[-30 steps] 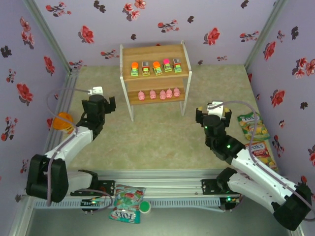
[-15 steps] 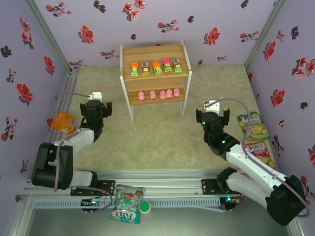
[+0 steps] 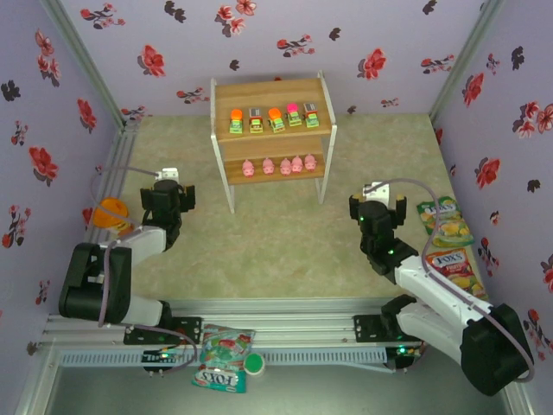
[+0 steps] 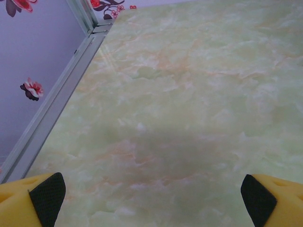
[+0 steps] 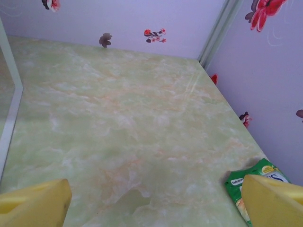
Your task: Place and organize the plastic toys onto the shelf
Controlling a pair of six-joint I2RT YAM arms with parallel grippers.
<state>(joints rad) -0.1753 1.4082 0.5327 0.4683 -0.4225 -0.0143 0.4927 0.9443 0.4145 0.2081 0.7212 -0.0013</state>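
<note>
From above we see the wood-and-wire shelf far centre, with blocky cars on top and rounded pink pigs below. Our left gripper and right gripper gape empty over the glossy marbled table. The right wrist view adds a crinkly green bag.

Colours as I log them: surface, pale green marbling with faint orange veins; walls, lilac, printed with red and black flowers; shelf, light wood boards, white frame; cars, green and grey bodies, orange, pink or grey tops; pigs, pink; my left end effector, yellow with black pads; my right end effector, yellow; candy bags, green and red-orange; jar lid, orange.
</note>
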